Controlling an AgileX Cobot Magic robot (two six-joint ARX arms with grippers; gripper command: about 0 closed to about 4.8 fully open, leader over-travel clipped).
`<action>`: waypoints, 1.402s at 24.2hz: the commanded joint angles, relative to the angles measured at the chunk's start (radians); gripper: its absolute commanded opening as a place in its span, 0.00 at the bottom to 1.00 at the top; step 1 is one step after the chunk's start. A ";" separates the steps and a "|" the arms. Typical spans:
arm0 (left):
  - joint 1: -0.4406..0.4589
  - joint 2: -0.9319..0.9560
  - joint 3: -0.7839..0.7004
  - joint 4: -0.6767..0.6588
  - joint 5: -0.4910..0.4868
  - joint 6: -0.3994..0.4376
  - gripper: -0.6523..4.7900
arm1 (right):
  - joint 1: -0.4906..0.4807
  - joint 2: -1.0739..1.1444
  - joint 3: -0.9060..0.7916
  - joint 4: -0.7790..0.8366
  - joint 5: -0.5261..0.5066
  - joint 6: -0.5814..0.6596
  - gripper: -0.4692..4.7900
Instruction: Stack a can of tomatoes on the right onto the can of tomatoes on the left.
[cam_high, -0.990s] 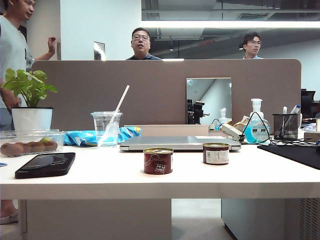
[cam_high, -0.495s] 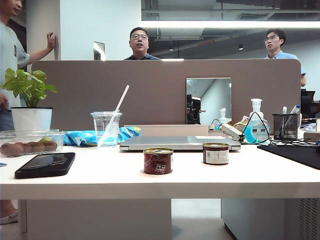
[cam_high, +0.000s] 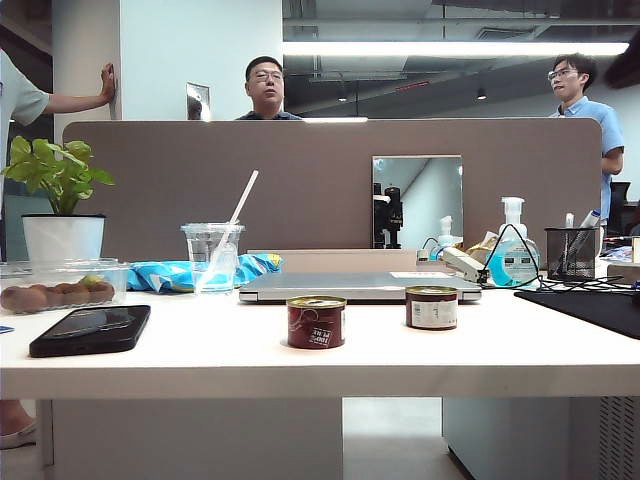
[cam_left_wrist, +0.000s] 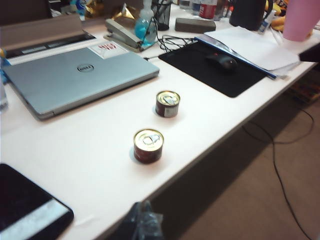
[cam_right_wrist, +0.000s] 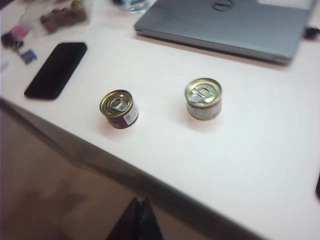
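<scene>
The right end effector hangs closed and empty off the tabletop edge; the left end effector, blurred, seems closed too; the left can and right can stand apart before the laptop.
</scene>
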 joint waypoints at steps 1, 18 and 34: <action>-0.002 0.000 0.000 -0.028 0.041 0.000 0.12 | 0.075 0.068 0.005 0.118 0.095 -0.095 0.21; -0.002 -0.002 0.000 -0.035 0.057 -0.051 0.12 | 0.151 0.784 0.045 0.783 0.175 -0.107 0.90; -0.002 -0.002 0.000 -0.034 0.054 -0.045 0.12 | 0.151 1.077 0.211 0.830 0.208 -0.107 0.94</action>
